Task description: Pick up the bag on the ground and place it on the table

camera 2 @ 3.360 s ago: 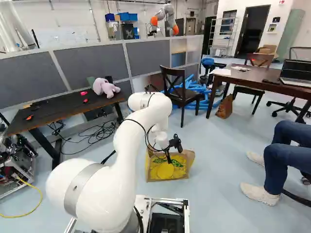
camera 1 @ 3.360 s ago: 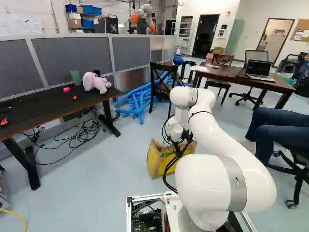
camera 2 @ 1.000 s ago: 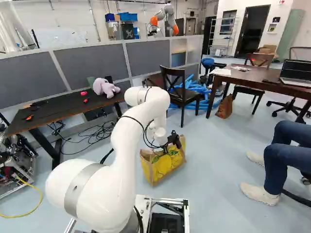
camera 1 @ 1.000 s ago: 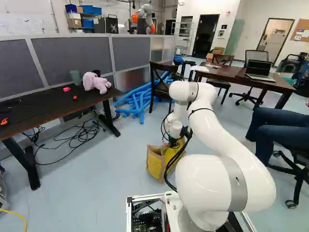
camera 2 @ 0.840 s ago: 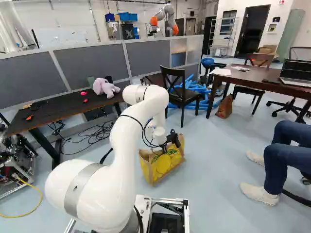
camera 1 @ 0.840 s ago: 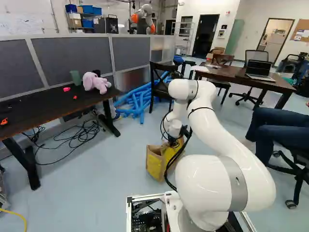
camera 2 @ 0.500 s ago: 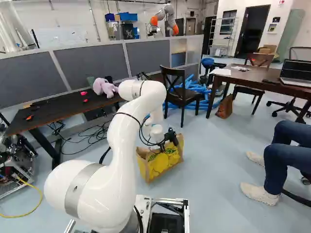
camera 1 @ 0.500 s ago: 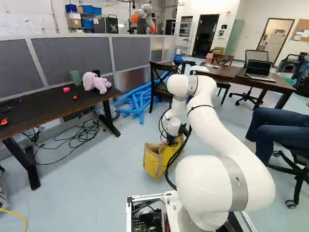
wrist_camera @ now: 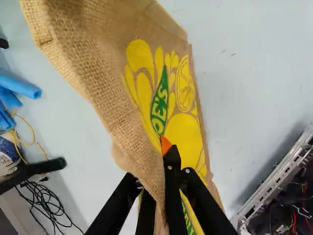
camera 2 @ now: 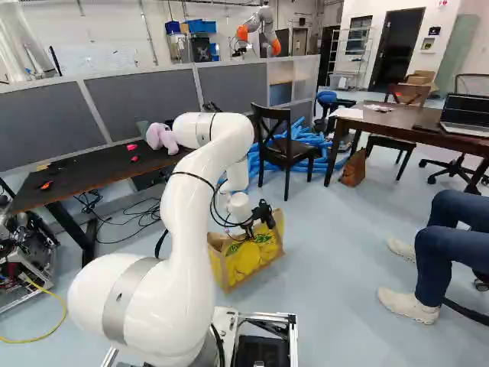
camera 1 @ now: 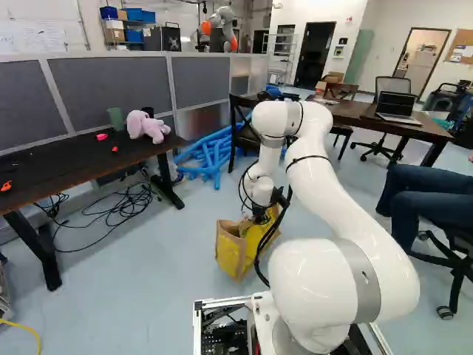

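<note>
Firstly, my claw (camera 2: 249,229) is closed down, its fingers nearly together on a fold of burlap that belongs to the yellow-printed bag (camera 2: 258,258). In the wrist view the gathered cloth runs between both fingers, and one orange pad (wrist_camera: 166,145) shows against the printed side. The bag hangs open at the mouth, directly ahead of the base, low over or on the floor (camera 2: 344,260); from these angles I cannot fairly say whether its bottom edge touches. My arm (camera 1: 332,192) reaches forward and bends down to it.

Well apart from the bag, at the left of the left base view, stands a long dark worktop (camera 1: 59,166). On it I record a pink plush toy (camera 1: 146,126), a green cup (camera 1: 116,118) just beside the toy, and small pink and orange items. Black cables (camera 1: 122,211) lie in a tangle on the floor by its legs. Beyond the bag are a dark wooden chair (camera 2: 286,145) and a heap of blue foam tubes (camera 1: 214,159). At the right of the right base view, a brown table (camera 2: 397,122) carries an open laptop (camera 2: 466,115); a small brown bag (camera 2: 354,170) sits by its leg. Another robot (camera 2: 260,30) stands behind the grey partition (camera 2: 153,103).
</note>
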Motion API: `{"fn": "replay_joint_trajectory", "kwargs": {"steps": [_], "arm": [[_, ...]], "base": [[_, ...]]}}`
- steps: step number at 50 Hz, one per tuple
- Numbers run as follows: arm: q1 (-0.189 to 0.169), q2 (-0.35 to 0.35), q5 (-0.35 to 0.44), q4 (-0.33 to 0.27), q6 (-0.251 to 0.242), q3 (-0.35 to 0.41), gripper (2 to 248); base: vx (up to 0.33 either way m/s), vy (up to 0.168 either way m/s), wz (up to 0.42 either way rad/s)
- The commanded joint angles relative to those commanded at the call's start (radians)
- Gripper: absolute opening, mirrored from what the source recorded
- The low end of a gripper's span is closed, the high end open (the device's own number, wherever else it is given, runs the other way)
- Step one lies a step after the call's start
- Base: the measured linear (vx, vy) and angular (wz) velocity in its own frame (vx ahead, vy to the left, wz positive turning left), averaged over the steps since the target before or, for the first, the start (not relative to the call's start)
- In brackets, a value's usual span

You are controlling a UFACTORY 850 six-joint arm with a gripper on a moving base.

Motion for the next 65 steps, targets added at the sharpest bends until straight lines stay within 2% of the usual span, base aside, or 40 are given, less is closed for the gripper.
{"fn": "replay_joint_trajectory", "kwargs": {"steps": [39,65], "arm": [[0.072,0.204,0.0,0.065,0.0,0.265,22],[0.095,0.344,-0.008,0.078,0.0,0.428,22]], "base": [[0.0,0.0,0.0],[0.0,0.0,0.0]]}}
